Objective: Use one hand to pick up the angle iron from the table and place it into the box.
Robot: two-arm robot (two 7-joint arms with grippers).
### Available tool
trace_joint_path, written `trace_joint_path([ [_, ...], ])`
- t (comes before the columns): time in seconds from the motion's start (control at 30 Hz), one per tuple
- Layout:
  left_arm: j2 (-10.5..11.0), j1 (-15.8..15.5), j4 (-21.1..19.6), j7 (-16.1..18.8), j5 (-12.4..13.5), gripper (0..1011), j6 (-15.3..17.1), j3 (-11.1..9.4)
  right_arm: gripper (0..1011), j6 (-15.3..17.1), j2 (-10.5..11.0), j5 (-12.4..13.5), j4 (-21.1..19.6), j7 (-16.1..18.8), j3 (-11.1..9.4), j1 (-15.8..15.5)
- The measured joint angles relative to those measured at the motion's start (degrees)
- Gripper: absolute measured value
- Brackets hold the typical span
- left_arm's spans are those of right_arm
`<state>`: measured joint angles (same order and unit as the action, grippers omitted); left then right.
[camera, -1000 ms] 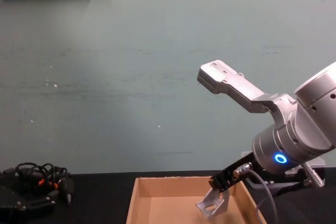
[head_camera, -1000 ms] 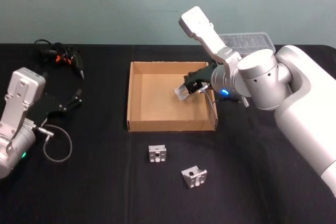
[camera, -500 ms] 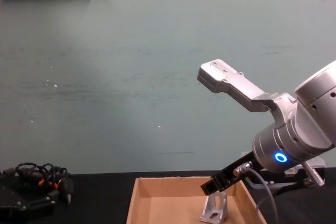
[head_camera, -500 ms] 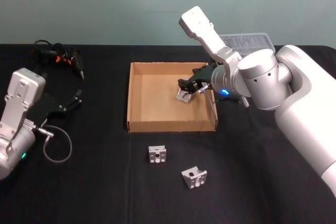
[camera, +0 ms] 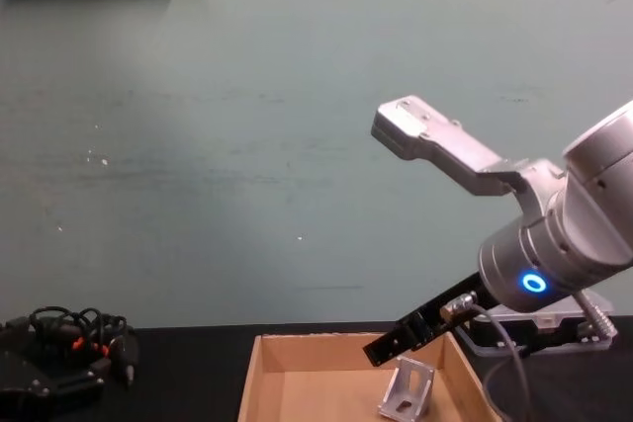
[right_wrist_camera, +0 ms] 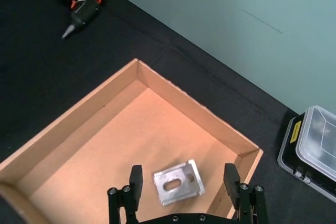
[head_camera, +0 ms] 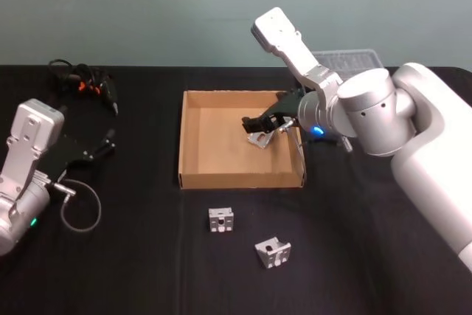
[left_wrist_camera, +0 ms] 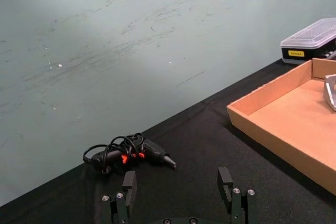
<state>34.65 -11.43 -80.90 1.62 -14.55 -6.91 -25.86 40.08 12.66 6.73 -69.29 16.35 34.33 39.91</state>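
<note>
I am hovering my right gripper (head_camera: 261,118) over the box (head_camera: 240,178), jaws spread. The angle iron (right_wrist_camera: 177,183) is lying free on the box floor beneath them. The placing is finishing, I judge, so next I am needing a clean lift clear of the walls. My left gripper (left_wrist_camera: 178,184) is idling over the worktop (head_camera: 369,248), jaws spread.

Hides part of the angle iron (head_camera: 259,139) under the right gripper (head_camera: 253,123) in the head view. Cuts the box (camera: 316,353) off below that gripper in the chest view, near wall unseen. Leaves only a sliver of angle iron at the picture's edge, far ahead of the left gripper (left_wrist_camera: 177,172). Tucks the clear-lidded case (head_camera: 346,58) partly behind the right arm (head_camera: 369,108).
</note>
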Motion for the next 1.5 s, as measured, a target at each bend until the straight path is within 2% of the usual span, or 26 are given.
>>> trace_joint_path([
  [0.07, 0.0, 0.0, 0.0, 0.0, 0.0, 1011, 0.0, 0.0, 1003, 1.49, 0.77, -0.26, -2.42, 0.72, -0.05, -0.65],
  [0.27, 0.0, 0.0, 0.0, 0.0, 0.0, 1012, 0.0, 0.0, 1000, 5.77, 4.05, -1.3, -9.77, 3.78, 1.22, -2.09],
  [0.3, 0.0, 0.0, 0.0, 0.0, 0.0, 1011, 0.0, 0.0, 1000, 6.77, 5.54, -1.59, -12.26, 5.17, 1.8, -2.54],
  [0.4, 0.0, 0.0, 0.0, 0.0, 0.0, 1011, 0.0, 0.0, 1000, 7.55, 7.86, -1.85, -15.76, 7.55, 2.58, -3.06],
  [0.53, 0.0, 0.0, 0.0, 0.0, 0.0, 1011, 0.0, 0.0, 1000, 7.45, 13.09, -2.0, -21.43, 13.58, 4.18, -3.58],
  [0.57, 0.0, 0.0, 0.0, 0.0, 0.0, 1011, 0.0, 0.0, 1000, 6.93, 14.88, -1.91, -22.87, 15.99, 4.73, -3.58],
  [0.6, 0.0, 0.0, 0.0, 0.0, 0.0, 1011, 0.0, 0.0, 1000, 6.93, 14.88, -1.91, -22.87, 15.99, 4.73, -3.58],
  [0.63, 0.0, 0.0, 0.0, 0.0, 0.0, 1012, 0.0, 0.0, 1000, 6.19, 16.5, -1.73, -24.13, 18.34, 5.24, -3.58],
  [0.73, 0.0, 0.0, 0.0, 0.0, 0.0, 1011, 0.0, 0.0, 1000, 4.29, 19.3, -1.16, -26.05, 22.08, 5.69, -3.86],
  [0.83, 0.0, 0.0, 0.0, 0.0, 0.0, 1011, 0.0, 0.0, 1000, 2.31, 21.62, 0.06, -27.2, 24.7, 5.51, -4.7],
  [1.1, 0.0, 0.0, 0.0, 0.0, 0.0, 1012, 0.0, 0.0, 1000, -1.76, 25.71, 4.69, -27.0, 29.27, 4.33, -6.47],
  [1.2, 0.0, 0.0, 0.0, 0.0, 0.0, 1011, 0.0, 0.0, 1000, -4.66, 27.58, 7.37, -26.08, 32.77, 4.1, -6.71],
  [1.33, 0.0, 0.0, 0.0, 0.0, 0.0, 1012, 0.0, 0.0, 1000, -6.52, 28.75, 8.64, -25.23, 35.11, 4.33, -6.6],
  [1.5, 0.0, 0.0, 0.0, 0.0, 0.0, 1011, 0.0, 0.0, 1000, -11.9, 30.73, 9.5, -24.1, 39.12, 5.84, -6.07],
])
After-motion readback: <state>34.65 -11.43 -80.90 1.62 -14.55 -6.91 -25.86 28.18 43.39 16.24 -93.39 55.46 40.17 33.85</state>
